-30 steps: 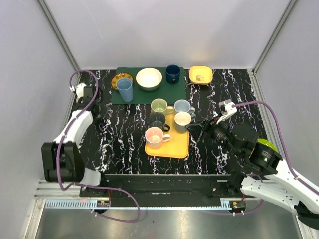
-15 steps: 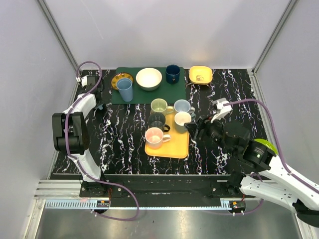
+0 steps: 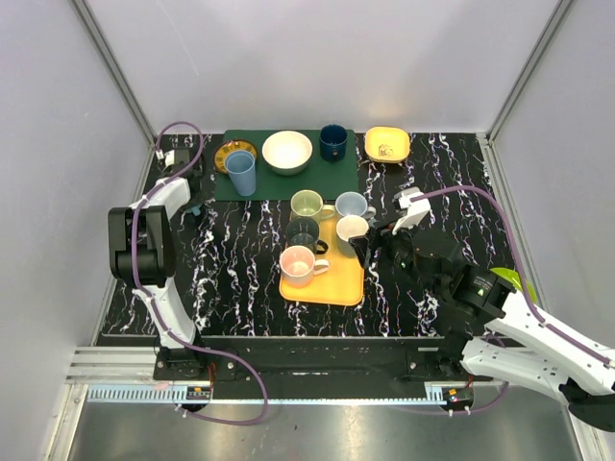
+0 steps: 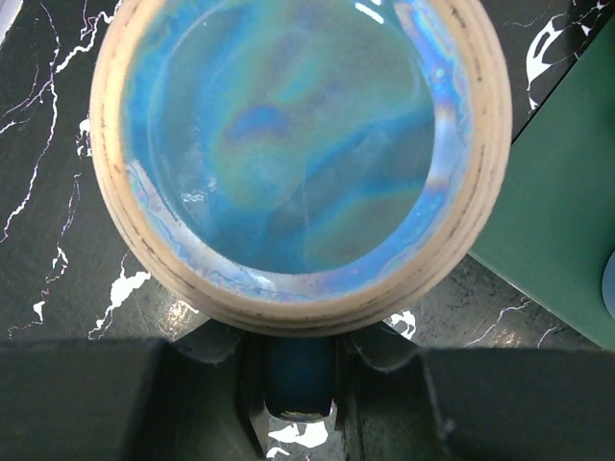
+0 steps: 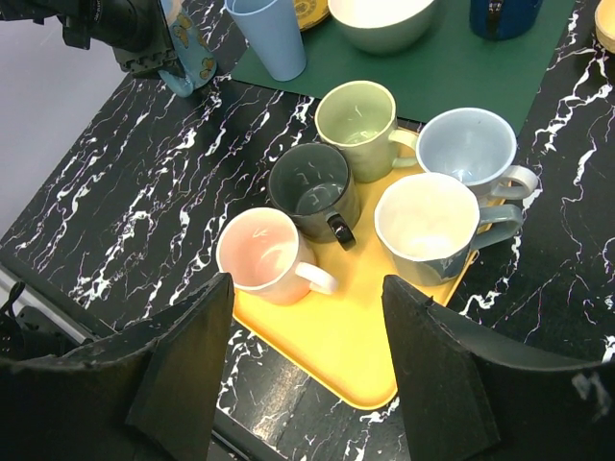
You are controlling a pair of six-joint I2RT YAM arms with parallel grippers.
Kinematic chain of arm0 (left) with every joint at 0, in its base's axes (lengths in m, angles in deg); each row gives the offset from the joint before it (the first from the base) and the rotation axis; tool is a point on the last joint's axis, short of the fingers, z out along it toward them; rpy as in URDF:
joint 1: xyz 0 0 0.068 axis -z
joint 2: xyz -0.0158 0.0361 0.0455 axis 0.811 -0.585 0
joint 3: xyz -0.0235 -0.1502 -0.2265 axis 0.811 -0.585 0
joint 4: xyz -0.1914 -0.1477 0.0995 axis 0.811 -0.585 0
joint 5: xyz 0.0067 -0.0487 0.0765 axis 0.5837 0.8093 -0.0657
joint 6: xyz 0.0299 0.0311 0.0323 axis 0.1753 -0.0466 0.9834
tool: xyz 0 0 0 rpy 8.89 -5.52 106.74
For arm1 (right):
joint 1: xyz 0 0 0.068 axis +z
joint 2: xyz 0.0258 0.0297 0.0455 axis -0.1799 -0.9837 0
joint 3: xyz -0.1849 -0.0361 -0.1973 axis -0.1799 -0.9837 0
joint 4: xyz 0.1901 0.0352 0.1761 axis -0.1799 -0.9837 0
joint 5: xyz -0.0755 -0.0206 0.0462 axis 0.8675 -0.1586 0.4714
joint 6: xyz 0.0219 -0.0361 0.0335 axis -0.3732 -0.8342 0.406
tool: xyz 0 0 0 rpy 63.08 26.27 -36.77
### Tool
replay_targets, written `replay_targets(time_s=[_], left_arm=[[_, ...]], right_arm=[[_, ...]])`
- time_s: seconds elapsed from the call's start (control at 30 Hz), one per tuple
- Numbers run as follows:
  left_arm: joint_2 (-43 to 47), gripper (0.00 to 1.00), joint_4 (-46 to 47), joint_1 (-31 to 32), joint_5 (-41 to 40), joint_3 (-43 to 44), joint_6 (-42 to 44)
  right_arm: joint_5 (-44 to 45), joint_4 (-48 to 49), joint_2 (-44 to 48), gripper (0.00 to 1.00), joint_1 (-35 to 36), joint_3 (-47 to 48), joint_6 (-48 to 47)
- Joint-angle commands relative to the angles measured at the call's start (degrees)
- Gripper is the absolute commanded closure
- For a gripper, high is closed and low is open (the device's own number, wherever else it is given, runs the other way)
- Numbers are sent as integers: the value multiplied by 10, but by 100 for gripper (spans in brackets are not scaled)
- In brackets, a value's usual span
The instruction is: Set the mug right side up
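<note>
Turning the mug: the blue mug [image 4: 298,144] is near the tabletop's [image 3: 240,269] far-left corner, just beside the green mat [image 5: 452,67], its mouth facing up at the wrist camera; the flip looks about done.
Left gripper [image 4: 300,384]: fingers narrow, pinching the mug's handle.
Left to do: probably letting go; I cannot tell whether it stands on the tabletop.
Right gripper [image 5: 307,312]: fingers wide, empty, above the yellow tray [image 5: 356,365] of other mugs [image 5: 423,226].
Writing: none readable; the mug shows only a yellowish pattern.
</note>
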Motion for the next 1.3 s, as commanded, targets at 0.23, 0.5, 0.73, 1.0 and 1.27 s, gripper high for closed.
replay_targets(time_s=[0.23,0.5,0.73,1.0,1.27], left_arm=[[77,52,11,2,0,-3,9],[237,36,-50,10,-17,-75,-63],[458,1,-52,131,10,-166,-114],[550,1,-29,278,72,-276,-205],[656,1,13,299,176,-388,-187]], right_arm=[[12,26,3,29,-1,12,8],[119,-27,-50,16,-1,50,10],[130,-8,-157,17,-13,86,-33],[-85,-45,-199,21,-49,102,-32],[-231,-114,-274,31,-33,104,-143]])
